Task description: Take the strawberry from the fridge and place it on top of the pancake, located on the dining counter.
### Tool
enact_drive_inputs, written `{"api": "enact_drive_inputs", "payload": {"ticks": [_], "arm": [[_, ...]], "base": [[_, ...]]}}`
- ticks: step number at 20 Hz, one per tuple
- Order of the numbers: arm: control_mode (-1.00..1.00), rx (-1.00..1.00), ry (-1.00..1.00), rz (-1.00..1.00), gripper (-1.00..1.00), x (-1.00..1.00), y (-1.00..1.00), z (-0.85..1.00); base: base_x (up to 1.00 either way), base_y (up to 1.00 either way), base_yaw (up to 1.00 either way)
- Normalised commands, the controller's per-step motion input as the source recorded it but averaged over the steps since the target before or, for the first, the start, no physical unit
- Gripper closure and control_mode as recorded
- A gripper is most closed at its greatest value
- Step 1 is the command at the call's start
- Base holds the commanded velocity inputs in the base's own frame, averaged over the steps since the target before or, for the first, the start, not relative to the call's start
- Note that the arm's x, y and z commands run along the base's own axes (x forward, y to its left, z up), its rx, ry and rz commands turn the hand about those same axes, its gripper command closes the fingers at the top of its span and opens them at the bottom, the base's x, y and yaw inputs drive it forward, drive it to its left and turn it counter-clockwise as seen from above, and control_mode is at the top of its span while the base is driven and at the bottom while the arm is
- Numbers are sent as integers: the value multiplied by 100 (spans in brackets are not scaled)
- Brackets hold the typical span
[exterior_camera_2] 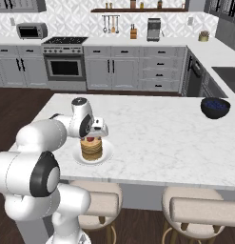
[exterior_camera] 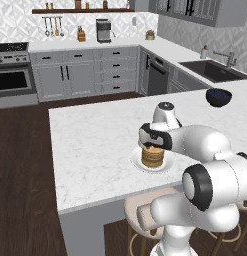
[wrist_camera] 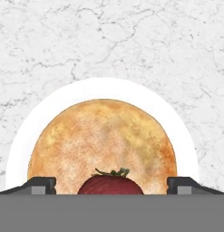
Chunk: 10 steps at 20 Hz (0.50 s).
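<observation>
A: Jaws apart; gripper [wrist_camera: 111, 186] clear of the strawberry [wrist_camera: 110, 184], which sits on the pancake [wrist_camera: 102, 144], near the dining counter [exterior_camera: 95, 145] front edge.

B: If I lift crooked, a finger could nudge it off the plate [wrist_camera: 177, 122].

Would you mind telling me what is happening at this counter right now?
The robot arm's gripper hangs directly over the pancake stack on its white plate on the dining counter. Its jaws stand wide apart, clear of the strawberry, which sits on the top pancake between them. A dark bowl stands further along the counter.
</observation>
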Motion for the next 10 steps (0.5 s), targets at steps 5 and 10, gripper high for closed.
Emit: {"api": "enact_drive_inputs", "payload": {"ticks": [5,10], "arm": [[-100,-2,0,0,-100,0,0,33],[-100,-2,-1,0,-100,-28,0,77]], "base": [[0,0,0],[0,0,0]]}}
